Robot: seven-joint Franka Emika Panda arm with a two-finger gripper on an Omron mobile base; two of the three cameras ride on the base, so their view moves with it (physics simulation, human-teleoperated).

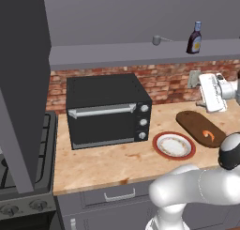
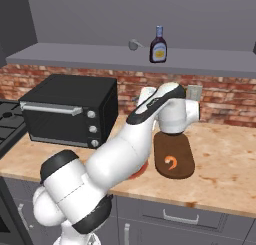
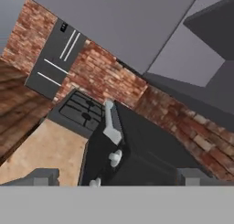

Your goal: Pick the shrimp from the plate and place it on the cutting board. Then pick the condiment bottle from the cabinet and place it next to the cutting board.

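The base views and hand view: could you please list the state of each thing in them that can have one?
Shrimp: on the board, not held.
Board: flat on the counter.
Plate: empty.
Bottle: upright on the cabinet ledge, capped.
Oven: door shut.
Gripper: open, empty.

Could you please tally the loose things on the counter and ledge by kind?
Shrimp: 1
Plate: 1
Cutting board: 1
Condiment bottle: 1
Toaster oven: 1
Grey scoop: 1
Total: 6
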